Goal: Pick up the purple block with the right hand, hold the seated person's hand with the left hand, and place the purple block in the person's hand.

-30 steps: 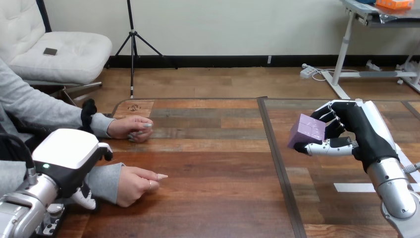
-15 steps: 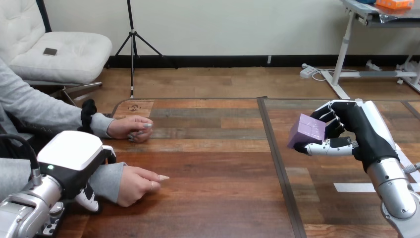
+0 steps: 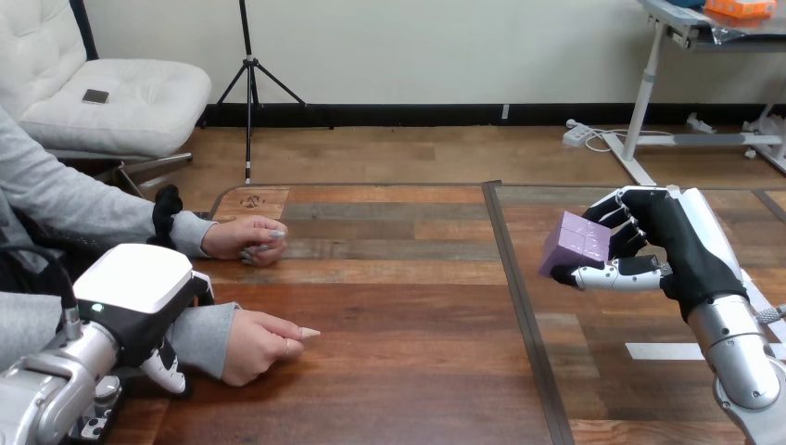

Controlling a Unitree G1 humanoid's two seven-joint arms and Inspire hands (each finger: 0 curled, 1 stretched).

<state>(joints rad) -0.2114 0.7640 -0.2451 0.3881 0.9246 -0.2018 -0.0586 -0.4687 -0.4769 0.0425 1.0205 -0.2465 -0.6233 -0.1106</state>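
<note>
Over the table's right half, just right of the dark seam (image 3: pixel 512 278) that runs from the far edge to the near edge, the right hand (image 3: pixel 681 243) grasps the purple block (image 3: pixel 576 243). Its thumb lies along the block's lower right edge and its curled fingers press the block's right side from behind, so the block sticks out of the hand toward the table's middle, its pale top and left faces bare. The block looks raised off the table (image 3: pixel 399 306), though its clearance from the wood cannot be told. The silver forearm (image 3: pixel 741 357) behind this hand rises from the near right corner, beside a strip of white tape (image 3: pixel 660 350) stuck flat on the wood. By the table's near left corner the left hand (image 3: pixel 139 283) sits with its white back turned up, over the grey sleeve (image 3: pixel 199 336) at the wrist of the person's nearer hand (image 3: pixel 259 341); whether it grips that wrist or merely rests by it cannot be told. That nearer hand lies on the wood, loosely curled, one finger pointing toward the seam, well apart from the block. The person's farther hand (image 3: pixel 246 239) rests on the wood near the far left corner, loosely closed, apart from both robot hands
</note>
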